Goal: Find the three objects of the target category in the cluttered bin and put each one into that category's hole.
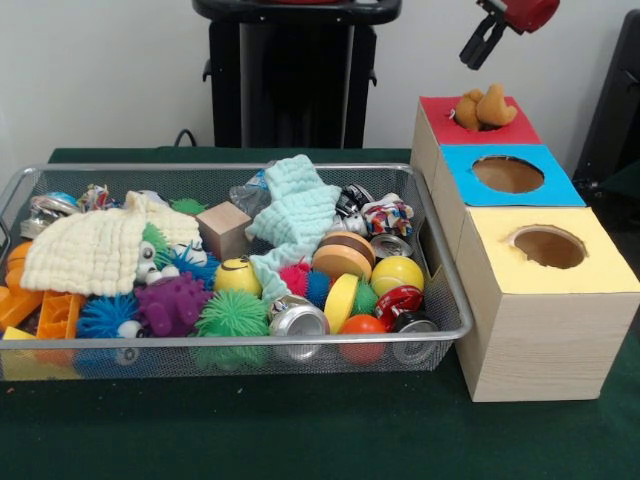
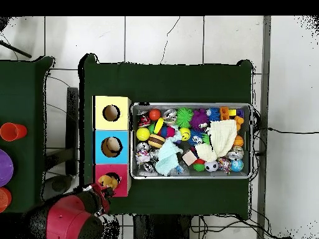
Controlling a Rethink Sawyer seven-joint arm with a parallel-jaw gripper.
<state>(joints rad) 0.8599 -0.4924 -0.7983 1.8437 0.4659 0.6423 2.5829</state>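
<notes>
A tan-orange plush animal [image 1: 482, 108] sits in the round hole of the red-topped box [image 1: 520, 131] and sticks out above the rim; it also shows in the overhead view [image 2: 109, 181]. My gripper [image 1: 478, 52] hangs open and empty just above and slightly behind it, and it also shows in the overhead view [image 2: 99, 196]. The wire mesh bin [image 1: 250, 170] lies left of the boxes, full of clutter. No striped or pale yellow plush shows in the bin.
Blue-topped [image 1: 509, 174] and yellow-topped [image 1: 548, 247] boxes stand in line with the red one. The bin holds knitted cloths [image 1: 95, 250], spiky balls [image 1: 232, 315], cans [image 1: 298, 322], a wooden block [image 1: 223, 229] and smooth balls. An orange cup [image 2: 12, 132] stands on a side table.
</notes>
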